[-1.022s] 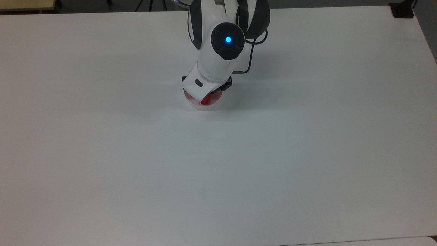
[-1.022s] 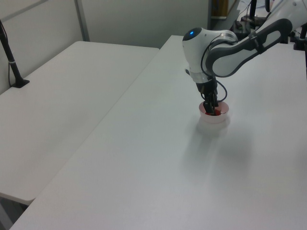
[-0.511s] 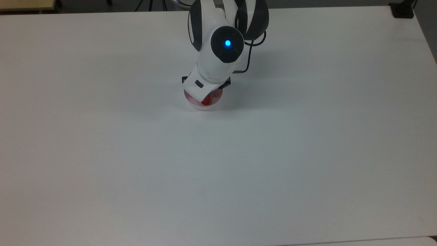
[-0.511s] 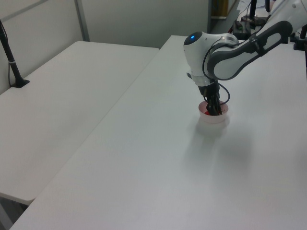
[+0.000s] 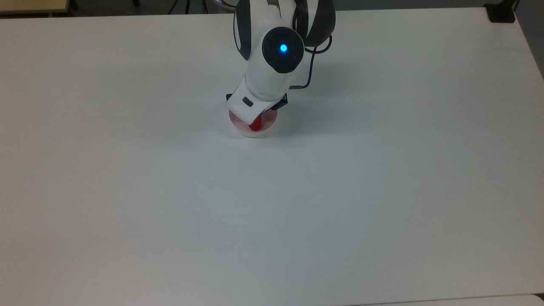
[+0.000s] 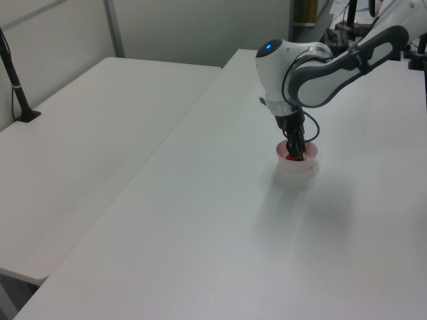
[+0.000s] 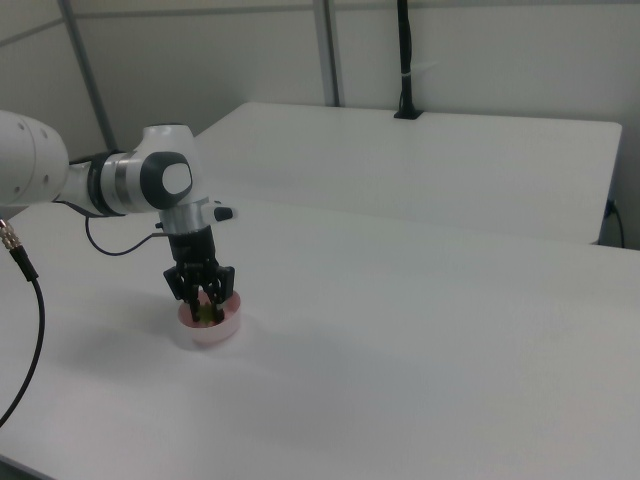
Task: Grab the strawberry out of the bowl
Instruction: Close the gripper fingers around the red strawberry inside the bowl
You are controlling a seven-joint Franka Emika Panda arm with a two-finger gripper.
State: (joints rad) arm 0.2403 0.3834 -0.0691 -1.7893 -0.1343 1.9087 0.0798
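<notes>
Looking down on the white table (image 5: 272, 221) in the top view and finding the white arm (image 5: 265, 80) reaching in from the far edge, blue light (image 5: 283, 48) glowing on its joint, black cable (image 5: 311, 70) looping off toward the top view's right. Spotting the pale pink bowl (image 5: 254, 134) directly beneath the wrist, half covered by it, well away from every table edge. Catching a flash of bright red inside, and there is the strawberry (image 5: 255, 126), peeking out from under the wrist, sitting within the bowl's whitish rim toward the near side. Switching to the left view and seeing the gripper (image 6: 294, 152) pointing straight down into the bowl (image 6: 299, 166), dark tips dipped below the rim, with a red patch of the strawberry (image 6: 290, 158) just beside them on the left view's left. Over to the right view now: picking out the gripper (image 7: 205, 306) again, plunged upright into the bowl (image 7: 211, 336), something small, pale and greenish tucked down between the dark tips. Cannot tell whether the jaws are clenched on the fruit or merely standing around it. Placing the strawberry, then, inside the bowl, with the bowl flat on the table. Noting a second white table (image 6: 87, 133) butted up alongside in the left view, a black post (image 6: 13, 73) clamped at its far side, and the same second table (image 7: 450, 160) and post (image 7: 405, 60) behind the arm in the right view.
</notes>
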